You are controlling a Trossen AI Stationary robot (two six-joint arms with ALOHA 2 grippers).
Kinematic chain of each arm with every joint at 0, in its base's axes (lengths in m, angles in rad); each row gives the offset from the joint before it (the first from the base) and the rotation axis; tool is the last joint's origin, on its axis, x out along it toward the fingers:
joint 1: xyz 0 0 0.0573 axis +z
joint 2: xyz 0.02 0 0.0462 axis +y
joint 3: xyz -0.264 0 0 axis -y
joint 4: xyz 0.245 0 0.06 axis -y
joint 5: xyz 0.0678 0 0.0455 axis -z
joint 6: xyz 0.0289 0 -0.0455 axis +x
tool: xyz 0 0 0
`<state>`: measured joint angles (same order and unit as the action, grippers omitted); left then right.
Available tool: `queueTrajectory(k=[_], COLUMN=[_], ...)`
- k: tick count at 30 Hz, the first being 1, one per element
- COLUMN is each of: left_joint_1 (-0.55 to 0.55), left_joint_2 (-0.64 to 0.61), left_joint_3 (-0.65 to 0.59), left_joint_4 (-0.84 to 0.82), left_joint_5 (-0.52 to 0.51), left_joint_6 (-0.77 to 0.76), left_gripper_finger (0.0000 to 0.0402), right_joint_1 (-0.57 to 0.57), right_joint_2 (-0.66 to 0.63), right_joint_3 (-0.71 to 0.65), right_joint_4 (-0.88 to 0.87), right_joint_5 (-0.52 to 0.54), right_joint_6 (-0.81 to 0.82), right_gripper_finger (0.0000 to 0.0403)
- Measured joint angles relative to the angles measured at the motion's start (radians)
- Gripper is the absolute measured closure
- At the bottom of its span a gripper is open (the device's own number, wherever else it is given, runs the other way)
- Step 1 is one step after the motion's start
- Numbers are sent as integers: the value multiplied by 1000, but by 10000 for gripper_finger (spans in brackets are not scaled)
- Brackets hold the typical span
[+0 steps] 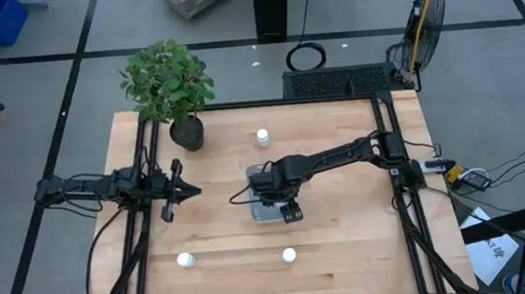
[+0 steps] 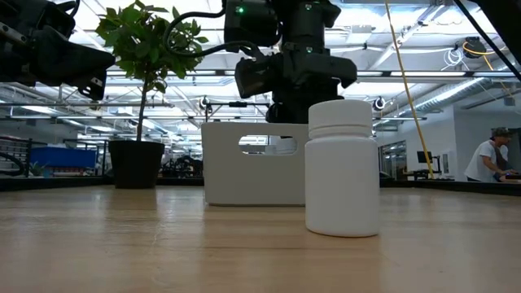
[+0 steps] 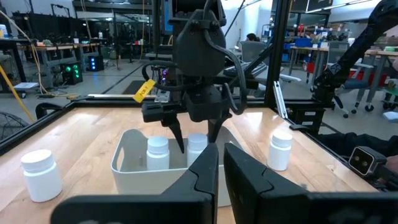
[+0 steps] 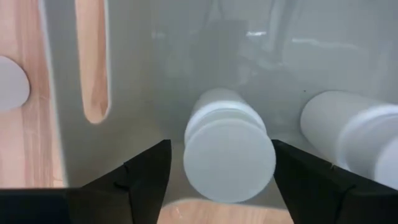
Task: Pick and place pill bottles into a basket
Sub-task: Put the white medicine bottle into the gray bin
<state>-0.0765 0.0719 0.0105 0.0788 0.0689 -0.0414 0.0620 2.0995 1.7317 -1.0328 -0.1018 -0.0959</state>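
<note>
The pale basket (image 1: 260, 211) stands at the table's middle and also shows in the low view (image 2: 244, 175). Two white pill bottles stand in it (image 3: 157, 153) (image 3: 198, 144). My right gripper (image 4: 224, 177) reaches down into the basket. It is open, with a finger on either side of one bottle's cap (image 4: 229, 158), and I see narrow gaps at both sides. The second bottle (image 4: 354, 137) stands beside it. Three more bottles stand on the table: far (image 1: 262, 138), near left (image 1: 185, 260) and near middle (image 1: 290, 255). My left gripper (image 1: 183, 192) is shut and empty, left of the basket.
A potted plant in a black pot (image 1: 186, 132) stands at the far left of the table. In the low view the near bottle (image 2: 342, 167) stands large in front of the basket. A person (image 2: 488, 159) is in the room behind.
</note>
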Motion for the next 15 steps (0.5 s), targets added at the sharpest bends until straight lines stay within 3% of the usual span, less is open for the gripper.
queueTrajectory(k=[15], left_joint_1=[0], left_joint_2=[0], left_joint_3=[0], left_joint_4=[0], left_joint_5=[0], left_joint_6=[0], left_gripper_finger=[371], right_joint_1=[8], right_joint_2=[-134], right_joint_3=[2], right_joint_4=[-2], right_joint_5=[27], right_joint_6=[35], right_gripper_finger=[124])
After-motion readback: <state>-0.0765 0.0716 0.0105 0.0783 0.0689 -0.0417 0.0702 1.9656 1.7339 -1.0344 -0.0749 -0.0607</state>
